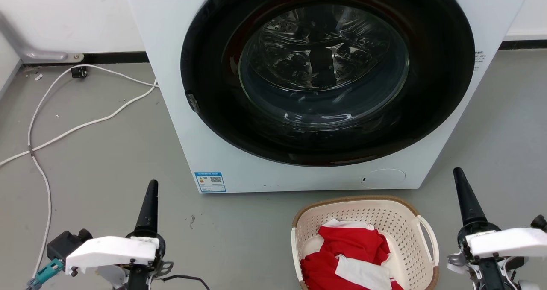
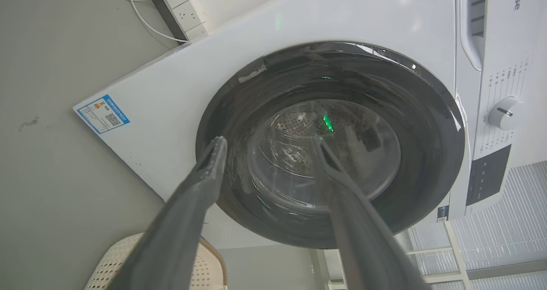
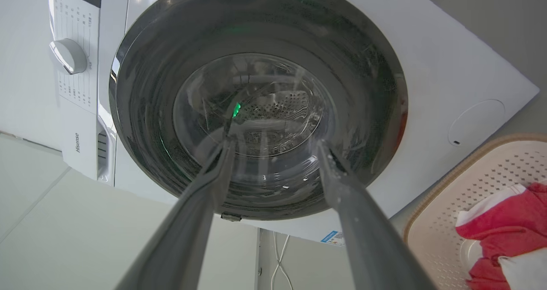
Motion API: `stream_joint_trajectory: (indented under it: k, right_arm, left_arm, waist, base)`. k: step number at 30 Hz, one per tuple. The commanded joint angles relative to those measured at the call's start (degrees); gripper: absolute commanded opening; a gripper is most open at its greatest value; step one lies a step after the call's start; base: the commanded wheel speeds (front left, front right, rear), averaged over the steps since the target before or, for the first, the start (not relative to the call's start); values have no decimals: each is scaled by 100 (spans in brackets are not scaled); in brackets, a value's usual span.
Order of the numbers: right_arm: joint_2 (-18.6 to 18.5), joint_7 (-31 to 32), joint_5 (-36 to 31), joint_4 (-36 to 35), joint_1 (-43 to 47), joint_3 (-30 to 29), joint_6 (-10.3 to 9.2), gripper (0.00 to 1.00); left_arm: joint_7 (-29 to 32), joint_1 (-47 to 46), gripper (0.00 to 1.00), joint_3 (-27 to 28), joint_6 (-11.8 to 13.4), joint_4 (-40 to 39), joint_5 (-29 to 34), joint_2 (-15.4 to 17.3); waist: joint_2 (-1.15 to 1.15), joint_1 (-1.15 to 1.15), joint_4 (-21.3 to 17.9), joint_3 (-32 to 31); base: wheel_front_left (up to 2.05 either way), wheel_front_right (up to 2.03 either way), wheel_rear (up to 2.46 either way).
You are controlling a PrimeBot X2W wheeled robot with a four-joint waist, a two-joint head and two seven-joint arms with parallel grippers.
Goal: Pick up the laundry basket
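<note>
- Holding the left gripper point(image 2: 269, 139) well above the floor point(image 1: 107, 162), with fingers apart and clamped on nothing, pointing toward the washer point(image 1: 205, 123).
- Holding the right gripper point(image 3: 275, 142) in the same way, with fingers apart and empty, near the right side of the laundry basket point(image 1: 401, 228).
- Finding the laundry basket upright on the floor, close before the lower front edge of the washer, between the two grippers but much nearer to the right one, with red and white clothes point(image 1: 350, 247) lying inside.
- Judging the step as the approach only, with no contact on the basket yet.
- Aiming probably for the two loop handles, the right handle point(image 1: 428, 238) and the left handle point(image 1: 294, 244), one gripper for each, for keeping the load level.
- Bringing the left gripper across a long way, well apart from the white cable point(image 1: 85, 125) on the floor.
- Sliding one finger through each loop before closing, and avoiding any push against the light plastic wall.
- Lifting both sides together and slowly, for not tipping the clothes out.
</note>
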Motion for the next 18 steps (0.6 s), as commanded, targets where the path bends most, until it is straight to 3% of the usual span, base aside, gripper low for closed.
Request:
stream_joint_trajectory:
  k: [1, 18]
  right_arm:
    - [-13, -75, -370, -195, -147, 43, 1, 100]
    - [-19, -417, -2372, -539, -47, 303, 1, 100]
  left_arm:
    - [-74, -184, 100, -63, 64, -167, 353, 22]
    - [-416, -195, 100, -377, 272, -423, 1958, 27]
  waist:
    - [0, 0, 1, 2]
    - [0, 0, 11, 7]
  base:
    - [0, 0, 0]
    - [0, 0, 0]
